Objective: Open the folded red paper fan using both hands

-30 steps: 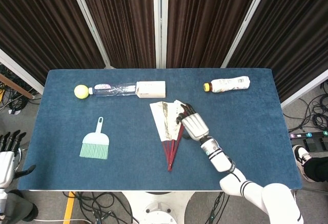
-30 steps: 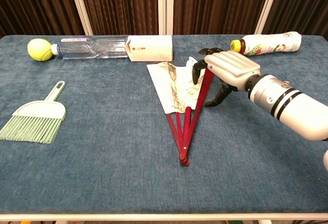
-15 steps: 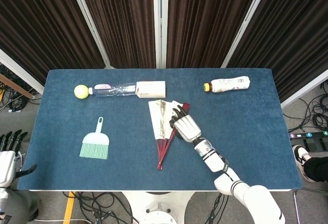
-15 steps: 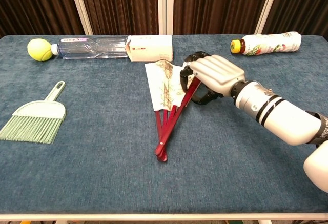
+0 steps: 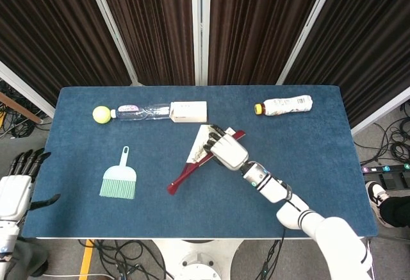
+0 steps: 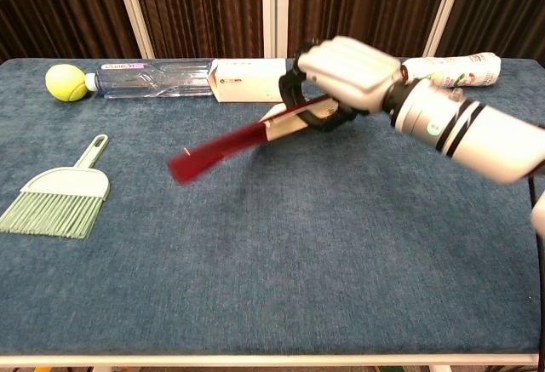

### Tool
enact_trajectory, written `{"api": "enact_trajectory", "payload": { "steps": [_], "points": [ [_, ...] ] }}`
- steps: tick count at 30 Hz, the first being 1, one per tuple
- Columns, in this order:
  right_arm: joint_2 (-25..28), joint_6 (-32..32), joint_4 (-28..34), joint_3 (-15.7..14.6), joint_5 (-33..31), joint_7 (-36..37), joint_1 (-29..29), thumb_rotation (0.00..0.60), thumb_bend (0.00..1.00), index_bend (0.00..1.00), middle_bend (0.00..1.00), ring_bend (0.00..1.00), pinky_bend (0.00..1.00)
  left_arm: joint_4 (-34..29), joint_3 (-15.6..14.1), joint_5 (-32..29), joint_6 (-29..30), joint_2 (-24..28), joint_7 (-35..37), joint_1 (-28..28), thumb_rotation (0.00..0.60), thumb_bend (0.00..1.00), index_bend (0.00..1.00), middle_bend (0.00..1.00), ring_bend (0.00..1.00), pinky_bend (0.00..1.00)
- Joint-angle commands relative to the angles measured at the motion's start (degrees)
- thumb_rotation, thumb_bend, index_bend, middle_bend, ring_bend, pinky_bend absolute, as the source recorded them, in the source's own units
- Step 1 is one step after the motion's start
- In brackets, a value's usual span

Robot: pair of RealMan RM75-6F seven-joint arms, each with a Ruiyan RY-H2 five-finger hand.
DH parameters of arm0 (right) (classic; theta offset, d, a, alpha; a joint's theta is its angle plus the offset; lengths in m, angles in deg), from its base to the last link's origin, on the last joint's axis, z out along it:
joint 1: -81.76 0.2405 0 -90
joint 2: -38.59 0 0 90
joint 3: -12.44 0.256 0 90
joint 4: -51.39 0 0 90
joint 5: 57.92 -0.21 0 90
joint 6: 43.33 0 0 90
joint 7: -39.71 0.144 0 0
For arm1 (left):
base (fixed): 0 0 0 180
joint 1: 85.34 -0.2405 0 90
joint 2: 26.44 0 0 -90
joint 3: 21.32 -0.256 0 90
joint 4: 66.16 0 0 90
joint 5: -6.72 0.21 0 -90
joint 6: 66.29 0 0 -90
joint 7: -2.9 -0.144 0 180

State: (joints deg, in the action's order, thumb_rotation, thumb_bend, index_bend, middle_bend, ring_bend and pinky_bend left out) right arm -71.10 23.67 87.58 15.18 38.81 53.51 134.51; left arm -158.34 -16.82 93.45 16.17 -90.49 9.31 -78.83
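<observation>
White right hand (image 6: 345,74) with black fingers, white arm banded black

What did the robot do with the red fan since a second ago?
The right hand has closed around the red fan and lifted it off the table, swinging its red handle end toward the left; the fan now looks more closed than before. The left hand has risen a little at the table's edge, holding nothing. The brush, tennis ball, clear bottle, carton and drink bottle stayed put.

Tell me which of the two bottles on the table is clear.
The long bottle between the tennis ball and the box; the other bottle is white with an orange cap.
</observation>
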Motion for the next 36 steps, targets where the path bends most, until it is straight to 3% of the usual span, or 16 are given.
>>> {"api": "enact_trajectory", "payload": {
  "steps": [1,8,16,27,36],
  "points": [
    [12.6,0.4,15.1,1.0,1.5,-0.1,3.6,0.6,0.75,0.76,0.57,0.3,0.16,-0.8,2.1,2.1,-2.9,0.0,6.8,4.3,0.6,0.0,0.13,0.06,0.0,0.08],
    [27.7,-3.0,36.2,3.6,-0.3,4.0,5.5,0.6,0.76,0.78,0.58,0.3,0.16,0.5,5.2,1.8,-11.1,-2.9,21.1,12.8,0.6,0.0,0.13,0.07,0.0,0.11],
    [34.9,-8.4,47.4,7.6,-4.8,2.0,7.6,0.6,0.76,0.78,0.58,0.3,0.16,1.7,5.6,2.1,-18.8,-8.2,35.4,20.5,0.6,0.0,0.15,0.09,0.0,0.13],
    [35.2,-16.7,54.1,13.2,-14.4,-7.5,11.9,0.6,0.76,0.76,0.58,0.29,0.13,4.1,7.2,-1.8,-23.5,-16.6,35.8,26.9,0.6,0.0,0.22,0.14,0.03,0.16],
    [32.5,-19.0,54.4,14.6,-20.3,-14.5,13.6,0.6,0.76,0.75,0.58,0.28,0.13,5.1,8.9,-7.3,-24.1,-20.5,35.0,28.1,0.6,0.0,0.28,0.24,0.11,0.23]
  ]
}}
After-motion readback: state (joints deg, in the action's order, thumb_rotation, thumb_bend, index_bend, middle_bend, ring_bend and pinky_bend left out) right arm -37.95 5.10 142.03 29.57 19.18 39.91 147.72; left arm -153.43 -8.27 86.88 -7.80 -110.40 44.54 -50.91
